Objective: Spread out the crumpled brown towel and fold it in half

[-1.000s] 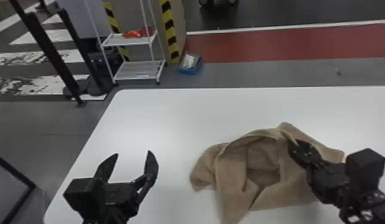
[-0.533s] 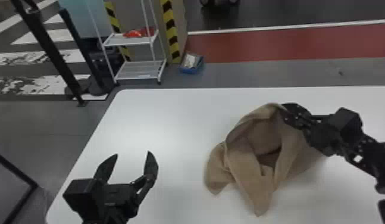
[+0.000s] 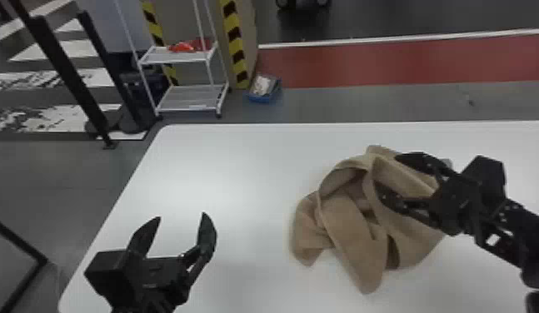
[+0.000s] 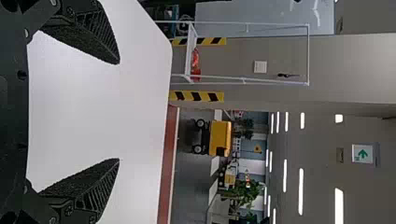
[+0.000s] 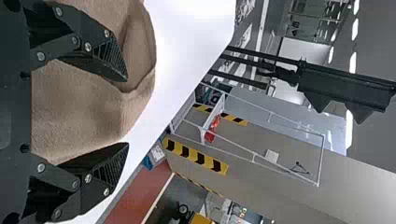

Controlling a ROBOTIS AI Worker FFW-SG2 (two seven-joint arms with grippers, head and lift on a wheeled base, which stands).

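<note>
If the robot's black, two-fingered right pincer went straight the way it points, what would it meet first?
Most likely the crumpled brown cloth towel: the right pincer points into its raised folds, with fabric showing between the open fingers. Whether it touches the cloth, I can't tell.

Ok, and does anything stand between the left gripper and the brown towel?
Nothing visible does: the open left gripper hangs over the left part of the white table, the brown towel off to its right.
</note>
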